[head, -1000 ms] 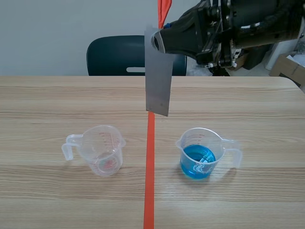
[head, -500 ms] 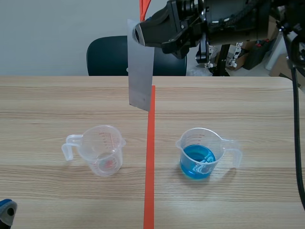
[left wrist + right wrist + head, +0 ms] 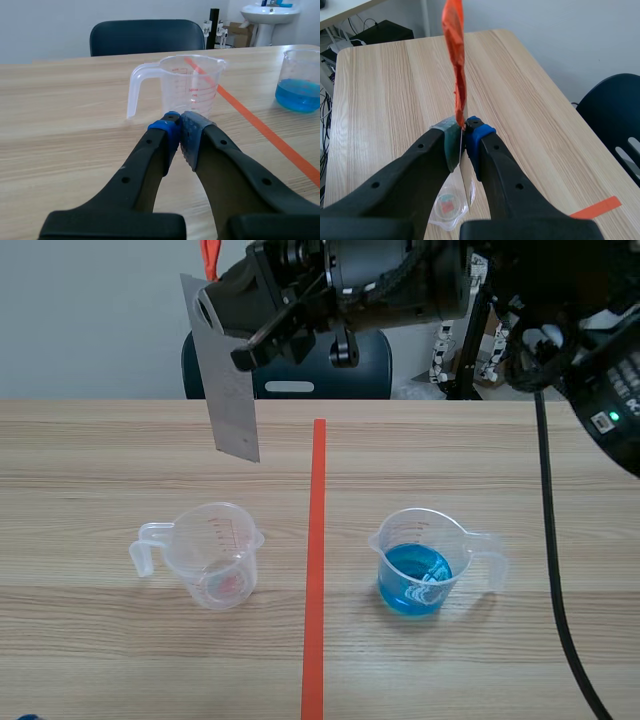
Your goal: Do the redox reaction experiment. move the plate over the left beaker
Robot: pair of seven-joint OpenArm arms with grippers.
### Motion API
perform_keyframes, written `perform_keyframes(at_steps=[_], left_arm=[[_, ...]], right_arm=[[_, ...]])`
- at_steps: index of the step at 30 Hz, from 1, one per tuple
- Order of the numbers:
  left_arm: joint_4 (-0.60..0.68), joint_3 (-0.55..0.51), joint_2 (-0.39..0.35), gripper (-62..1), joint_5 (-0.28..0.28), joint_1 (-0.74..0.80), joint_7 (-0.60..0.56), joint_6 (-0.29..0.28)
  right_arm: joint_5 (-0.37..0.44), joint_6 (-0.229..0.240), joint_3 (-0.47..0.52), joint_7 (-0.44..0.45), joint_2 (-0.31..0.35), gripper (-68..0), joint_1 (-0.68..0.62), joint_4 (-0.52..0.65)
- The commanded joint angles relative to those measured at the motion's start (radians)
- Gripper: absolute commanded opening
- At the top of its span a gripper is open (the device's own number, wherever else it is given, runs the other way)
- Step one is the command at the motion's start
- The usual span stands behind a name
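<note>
A grey metal plate (image 3: 231,390) with an orange tag (image 3: 208,255) at its top hangs upright in the air, held at its upper end by my right gripper (image 3: 212,312), which reaches across from the right. Its lower edge is above and slightly behind the empty clear left beaker (image 3: 213,555). In the right wrist view the right gripper (image 3: 463,136) is shut on the edge-on plate, the orange tag (image 3: 455,50) rises above it and the beaker (image 3: 449,206) lies far below. My left gripper (image 3: 179,131) is shut on nothing, low over the table, just short of the clear beaker (image 3: 186,82).
A second beaker (image 3: 420,565) holding blue liquid stands right of the orange tape line (image 3: 316,560); it also appears to the side in the left wrist view as the blue beaker (image 3: 302,80). A dark chair (image 3: 290,365) stands behind the table's far edge.
The right arm has carried the plate leftward, from over the tape line to above the left beaker. The left gripper's tip, seen at the scene's lower left corner half a second ago, has almost left view.
</note>
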Motion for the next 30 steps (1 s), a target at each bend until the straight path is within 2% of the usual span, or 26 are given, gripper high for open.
perform_keyframes(at_steps=[1,8,12,15,22,27,30], left_arm=[[-0.015,-0.005,-0.008,-58.1,-0.008,0.003,-0.044,0.014],[-0.123,-0.008,-0.035,-58.1,-0.011,-0.012,-0.12,0.03],[-0.164,-0.008,-0.076,-58.1,-0.014,-0.014,-0.175,0.029],[-0.182,-0.007,-0.106,-58.1,-0.014,-0.014,-0.175,0.029],[-0.151,-0.006,-0.15,-58.2,-0.022,-0.014,-0.175,0.021],[-0.083,-0.006,-0.174,-58.2,-0.022,-0.013,-0.175,-0.042],[-0.06,-0.006,-0.187,-58.2,-0.022,-0.013,-0.175,-0.047]], right_arm=[[-0.014,-0.006,-0.009,0.039,-0.011,-66.9,0.02,-0.019],[-0.019,-0.006,-0.065,0.094,-0.032,-66.9,0.02,-0.08],[-0.003,-0.006,-0.082,0.088,-0.032,-66.9,0.02,-0.081],[0.018,-0.006,-0.082,0.089,-0.032,-66.9,0.019,-0.081],[0.037,-0.015,-0.13,0.076,-0.048,-66.9,0.02,-0.082],[0.026,-0.024,-0.164,0.061,-0.053,-66.9,0.02,-0.083],[0.003,-0.024,-0.164,0.043,-0.064,-66.9,0.02,-0.083]])
